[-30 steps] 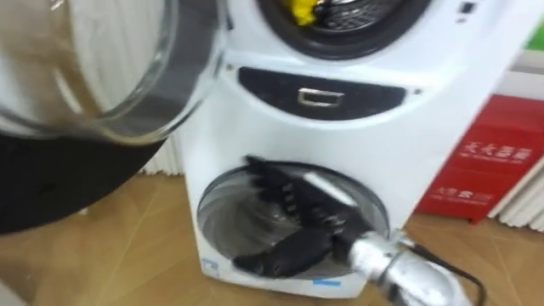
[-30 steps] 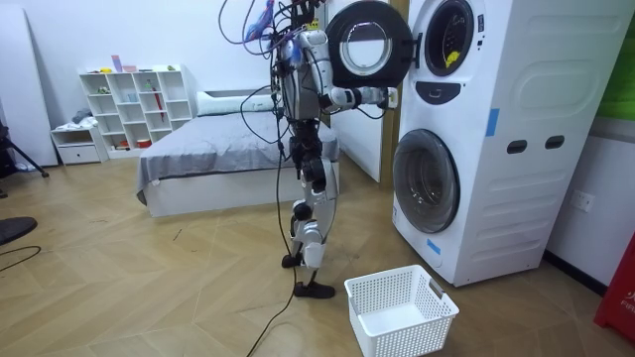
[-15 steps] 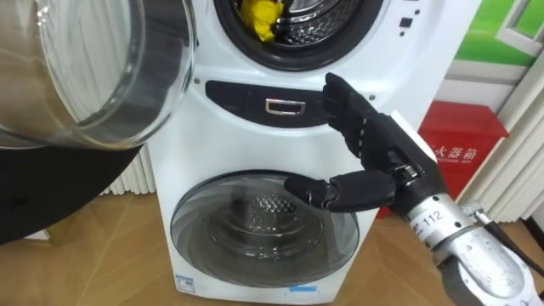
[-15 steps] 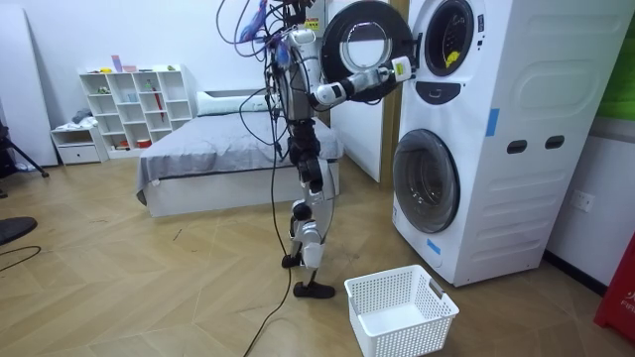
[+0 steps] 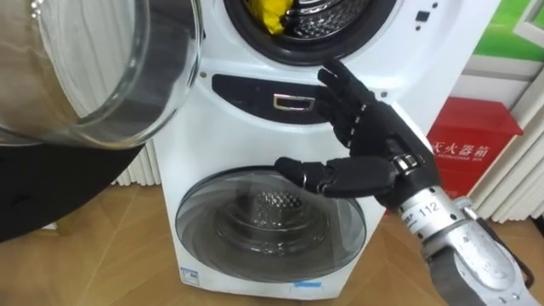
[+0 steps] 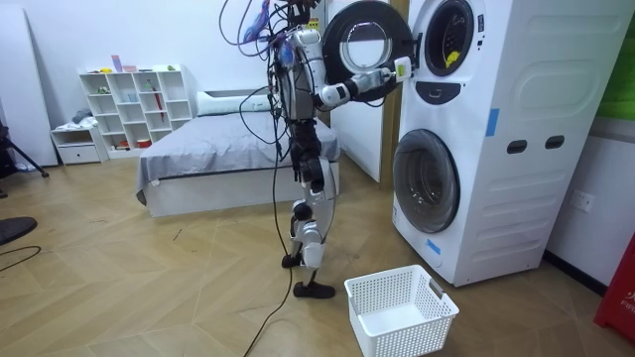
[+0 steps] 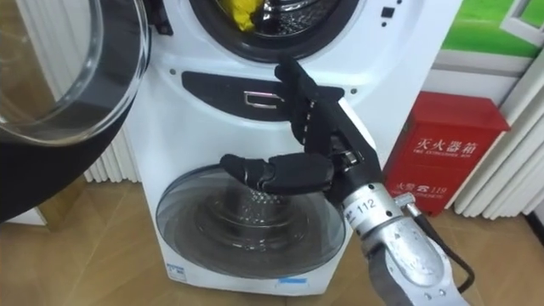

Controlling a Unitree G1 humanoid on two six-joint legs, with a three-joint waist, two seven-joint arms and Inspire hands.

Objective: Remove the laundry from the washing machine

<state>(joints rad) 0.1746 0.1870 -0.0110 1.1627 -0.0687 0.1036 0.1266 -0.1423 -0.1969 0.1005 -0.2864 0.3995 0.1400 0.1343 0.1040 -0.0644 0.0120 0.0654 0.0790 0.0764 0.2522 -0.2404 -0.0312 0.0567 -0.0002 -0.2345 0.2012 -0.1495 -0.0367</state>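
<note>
– Left eye view: what do you see up close?

– A big black right hand (image 5: 382, 144). It is up in front of the washing machine (image 5: 408, 51). Its fingers (image 5: 344, 89) are straight and spread, and the thumb (image 5: 319, 177) sticks out to the side. It holds nothing.

– Where are the clothes?

– A yellow cloth (image 5: 270, 15) lies inside the top drum, just above the hand. The hand is not touching it.

– Was the hand there a second ago?

– No. A second ago it was low down, in front of the round bottom door (image 5: 268, 221). Half a second ago it had come up. Now it is almost in the same spot, a tiny bit higher, with the fingertips by the dark panel (image 5: 293, 102) under the drum.

– Did the cloth move?

– No, it is in the drum like before. The whole picture slid a little, but that is the camera.

– What about the top door (image 5: 102, 76)?

– It hangs wide open on the left, same as before.

– And from across the room?

– The robot stands on the wood floor (image 6: 149, 288) facing the machine. Its arm went from level to lifted toward the open drum. A white basket (image 6: 402, 309) sits on the floor near its feet and has not moved. A red box (image 5: 472, 149) stands beside the machine.
</note>
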